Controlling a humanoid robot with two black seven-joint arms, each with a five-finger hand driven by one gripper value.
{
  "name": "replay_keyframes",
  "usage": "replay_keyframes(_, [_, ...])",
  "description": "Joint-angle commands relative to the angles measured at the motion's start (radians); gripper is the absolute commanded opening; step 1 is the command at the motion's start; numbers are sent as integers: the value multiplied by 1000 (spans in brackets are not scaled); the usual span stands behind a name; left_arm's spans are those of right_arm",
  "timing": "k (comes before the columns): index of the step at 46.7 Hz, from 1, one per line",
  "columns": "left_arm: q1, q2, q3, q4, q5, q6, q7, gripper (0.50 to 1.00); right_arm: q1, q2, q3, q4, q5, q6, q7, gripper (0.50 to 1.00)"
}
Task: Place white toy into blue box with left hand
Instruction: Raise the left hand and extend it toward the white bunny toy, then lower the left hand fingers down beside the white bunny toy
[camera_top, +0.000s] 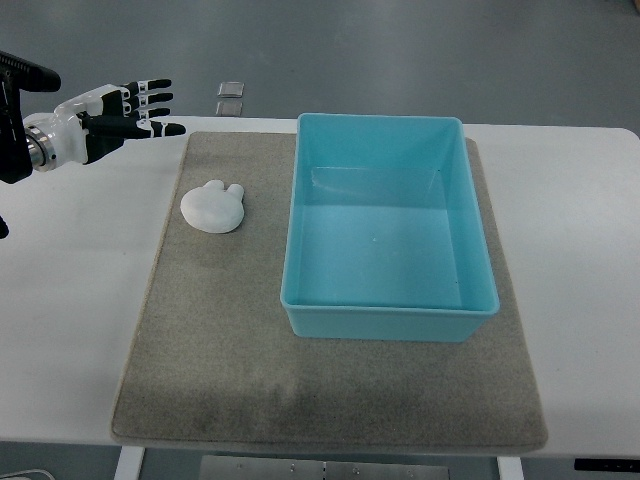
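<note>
Left hand (125, 110) fingers spread, holding nothing, near mat (220, 380) corner; white toy (214, 206) beside blue box (388, 322).

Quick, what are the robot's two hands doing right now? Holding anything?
Left hand: open, fingers stretched out, holding nothing; the white toy lies untouched on the mat.
Right hand: not in view.

This looks like a robotics lab or test room, judging by the plain white height-adjustable table (580, 200) with a grey mat (200, 380) as a work surface, the bare grey floor (400, 50), and two small metal floor plates (230, 97).
</note>
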Motion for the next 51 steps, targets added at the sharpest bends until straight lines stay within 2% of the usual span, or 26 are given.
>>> replay_keyframes(1, [-58,-1,67,-21,1,-1,1,994,0,0,0,0,0,0,0,936])
replay_keyframes(22, [-332,-42,381,-21,7,8,16,992,0,0,0,0,0,0,0,936])
replay_keyframes(29, [-410,-70,461,-25,154,5,13,984,0,0,0,0,0,0,0,936])
replay_keyframes(51, [-452,-82,516,-88,446,1,2,973,0,0,0,0,0,0,0,936])
